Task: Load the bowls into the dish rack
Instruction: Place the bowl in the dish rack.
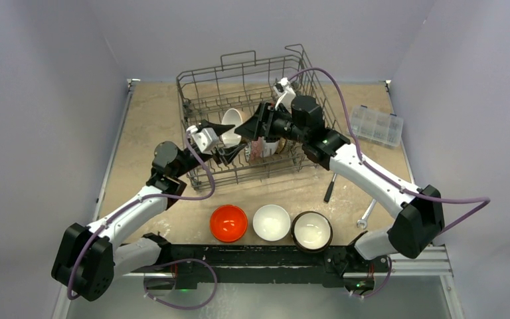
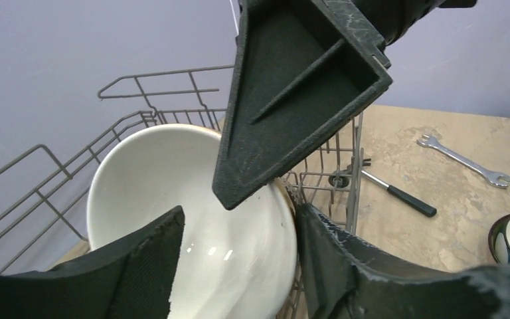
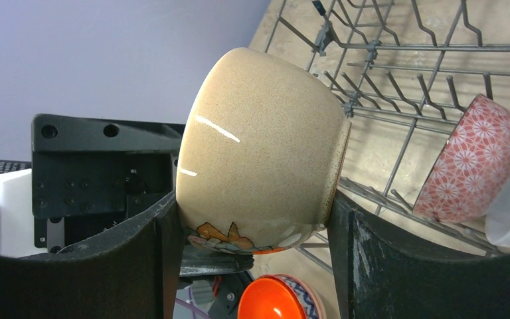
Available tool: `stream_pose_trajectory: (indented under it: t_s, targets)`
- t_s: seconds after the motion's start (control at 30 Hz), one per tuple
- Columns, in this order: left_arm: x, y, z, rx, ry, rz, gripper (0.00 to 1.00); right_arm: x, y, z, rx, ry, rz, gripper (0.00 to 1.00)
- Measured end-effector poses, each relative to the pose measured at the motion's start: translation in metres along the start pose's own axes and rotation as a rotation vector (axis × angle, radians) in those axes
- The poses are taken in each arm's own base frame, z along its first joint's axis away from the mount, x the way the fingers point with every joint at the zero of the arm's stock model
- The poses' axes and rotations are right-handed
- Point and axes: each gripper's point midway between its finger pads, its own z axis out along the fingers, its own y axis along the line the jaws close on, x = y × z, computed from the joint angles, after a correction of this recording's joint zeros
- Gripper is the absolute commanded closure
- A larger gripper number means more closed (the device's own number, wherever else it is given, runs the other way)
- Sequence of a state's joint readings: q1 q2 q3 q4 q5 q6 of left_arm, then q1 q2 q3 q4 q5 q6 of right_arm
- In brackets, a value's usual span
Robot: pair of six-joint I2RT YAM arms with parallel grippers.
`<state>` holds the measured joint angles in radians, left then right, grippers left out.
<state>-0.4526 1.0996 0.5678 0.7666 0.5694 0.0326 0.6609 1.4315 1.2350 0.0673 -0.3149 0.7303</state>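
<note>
The dish rack (image 1: pixel 249 175) stands at the back middle of the table. A bowl with a white inside is held in the air above it. My left gripper (image 2: pixel 239 212) is open around this bowl's rim, one finger (image 2: pixel 143 266) in front of the hollow and the other outside the rim. My right gripper (image 3: pixel 254 199) is shut on the same bowl, tan outside (image 3: pixel 259 139) with a painted base, held over the rack floor beside the left gripper (image 1: pixel 234 141). In the rack sits a red-patterned bowl (image 3: pixel 471 159). On the table in front lie an orange bowl (image 1: pixel 229 222), a white bowl (image 1: pixel 271 222) and a dark bowl with a cream inside (image 1: pixel 312 230).
A clear compartment box (image 1: pixel 376 125) sits at the right of the rack. A black-handled tool (image 1: pixel 330 188) and a wrench (image 1: pixel 366 214) lie on the table near the right arm. Both arms crowd the rack's middle, and the right gripper's fingers hold the white-inside bowl.
</note>
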Motion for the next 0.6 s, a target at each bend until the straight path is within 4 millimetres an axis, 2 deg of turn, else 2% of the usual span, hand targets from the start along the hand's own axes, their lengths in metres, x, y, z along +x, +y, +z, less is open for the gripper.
stream_pose_trajectory:
  t_s: [0.17,0.33,0.6]
  targets:
    - [0.004,0.007,0.0,-0.05,0.014,-0.038,0.25,0.0,-0.009,-0.001,0.05,-0.006,0.01,1.0]
    - [0.008,0.019,-0.002,-0.129,0.026,-0.087,0.08,-0.004,-0.012,-0.002,0.087,-0.006,0.0,1.0]
    - [0.011,0.046,-0.01,-0.253,0.042,-0.163,0.03,-0.02,-0.015,0.01,0.128,-0.021,-0.044,1.0]
